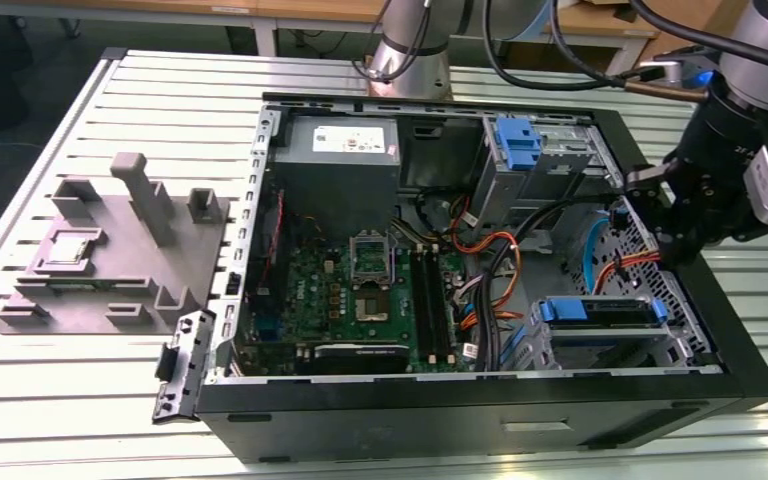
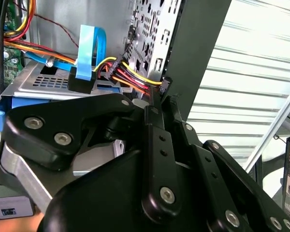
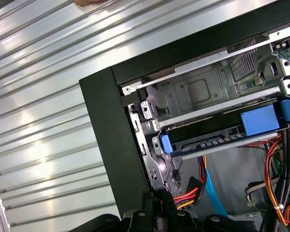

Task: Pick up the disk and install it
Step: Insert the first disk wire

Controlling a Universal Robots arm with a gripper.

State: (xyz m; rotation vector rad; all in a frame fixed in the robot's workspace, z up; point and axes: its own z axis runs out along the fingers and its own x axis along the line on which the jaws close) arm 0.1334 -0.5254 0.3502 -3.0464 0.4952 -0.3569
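The robot gripper [image 1: 671, 235], fingers' state impossible to tell, hovers at the rim of the open computer case [image 1: 491, 410], above the blue-framed disk [image 1: 598, 312] seated in its bay.

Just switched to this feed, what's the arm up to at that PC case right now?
The arm's gripper is up at the rim of the open computer case, near the case wall on the exterior view's right, among the orange, red and yellow cables. The disk, in its blue frame, sits in the drive cage near the case's front corner, just below the gripper in the exterior view. In the first wrist view the blue-framed disk lies in its bay slot. The gripper isn't touching it.
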